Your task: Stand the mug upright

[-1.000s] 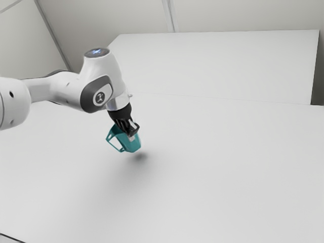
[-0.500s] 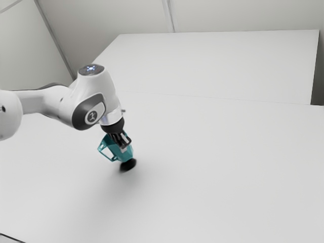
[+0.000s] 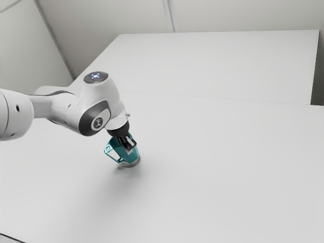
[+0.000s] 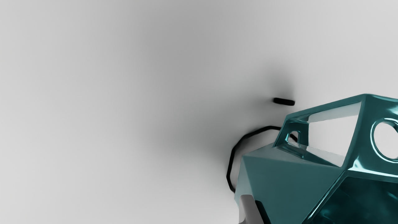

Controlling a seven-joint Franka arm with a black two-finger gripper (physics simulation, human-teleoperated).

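Note:
The gripper (image 3: 129,146) is low over the table in the exterior view, shut on the teal mug (image 3: 124,154). The faceted mug leans, its handle toward the exterior view's left and its bottom near the tabletop, where a dark shadow hugs it; whether it touches is unclear. In the wrist view the mug (image 4: 289,183) has its open mouth toward the camera and its base facing the table. One fingertip (image 4: 247,207) lies against the mug's side there; the mug hides the other.
A broad white table (image 3: 212,172) extends around the mug. Behind it lies another white surface (image 3: 217,63), with pale walls beyond. Thin dark shadow outlines mark the tabletop beside the mug in the wrist view.
My hand has come down with the mug, shifting first toward the exterior view's left and then slightly back right. The shadow now sits closer around the mug's base.

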